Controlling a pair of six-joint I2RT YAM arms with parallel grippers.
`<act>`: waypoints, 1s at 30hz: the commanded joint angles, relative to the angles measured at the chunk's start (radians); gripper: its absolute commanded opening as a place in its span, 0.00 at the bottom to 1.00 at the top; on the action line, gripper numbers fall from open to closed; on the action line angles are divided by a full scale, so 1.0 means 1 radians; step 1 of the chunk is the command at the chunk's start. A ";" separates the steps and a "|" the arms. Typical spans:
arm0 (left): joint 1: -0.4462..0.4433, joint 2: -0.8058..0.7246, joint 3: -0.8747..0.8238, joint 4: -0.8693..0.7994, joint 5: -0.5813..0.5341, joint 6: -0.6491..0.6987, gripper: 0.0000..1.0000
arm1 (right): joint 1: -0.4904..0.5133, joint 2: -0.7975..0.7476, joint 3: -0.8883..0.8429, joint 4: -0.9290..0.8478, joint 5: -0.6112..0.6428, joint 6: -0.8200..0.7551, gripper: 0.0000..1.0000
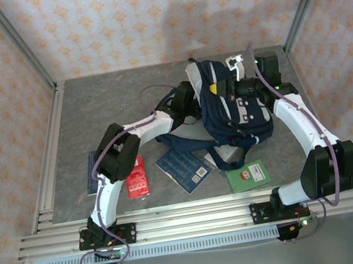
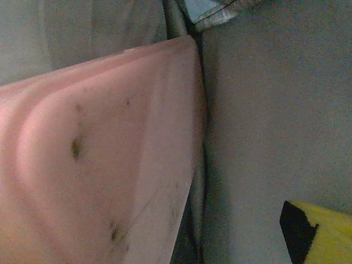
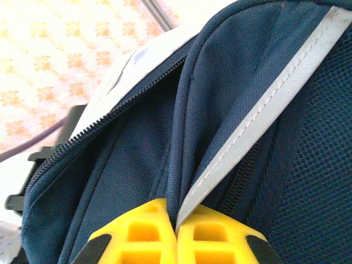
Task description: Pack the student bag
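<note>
1. Grey tabletop (image 1: 94, 117) fills my top view, with aluminium rails (image 1: 189, 216) along the near edge where both arm bases are bolted.
2. Just past the rails lie flat items: a red packet (image 1: 137, 178) beside the left arm, a blue booklet (image 1: 182, 169) to its right, and a green card (image 1: 248, 176) further right. A dark blue book (image 1: 92, 172) lies partly under the left arm.
3. Beyond them the student bag (image 1: 233, 113) lies on the right half of the table, its straps trailing towards the blue booklet.
4. I see the left gripper (image 1: 183, 99) at the bag's left side. Its wrist camera gives me a blurred pink surface (image 2: 99, 165) very close to the lens, grey material next to it, and one yellow finger (image 2: 324, 236) in the lower right corner. Its jaws stand wide open.
5. The right gripper (image 3: 177, 231) is at the bag's far end. Its yellow fingers are pressed together, pinching a fold of navy fabric where the light stripe (image 3: 275, 93) runs down between them. A zip (image 3: 110, 110) runs along the seam to the left.
6. Peach papered walls (image 1: 146, 17) with an orange motif close off the back and sides.
</note>
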 commanded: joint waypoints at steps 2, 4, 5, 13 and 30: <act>0.006 -0.209 -0.029 -0.125 -0.025 0.149 0.98 | -0.006 -0.036 0.058 0.122 0.110 -0.102 0.00; 0.013 -0.291 -0.066 -0.179 -0.051 0.195 0.98 | -0.019 -0.031 0.097 0.092 0.155 -0.137 0.00; 0.017 -0.320 -0.087 -0.193 -0.061 0.205 0.98 | -0.024 -0.029 0.112 0.082 0.176 -0.159 0.00; 0.072 -0.535 -0.263 -0.238 -0.076 0.212 0.98 | -0.027 0.023 0.311 0.003 0.231 -0.369 0.00; 0.228 -0.862 -0.391 -0.489 -0.159 0.325 1.00 | 0.187 0.376 0.570 0.105 0.193 -0.276 0.00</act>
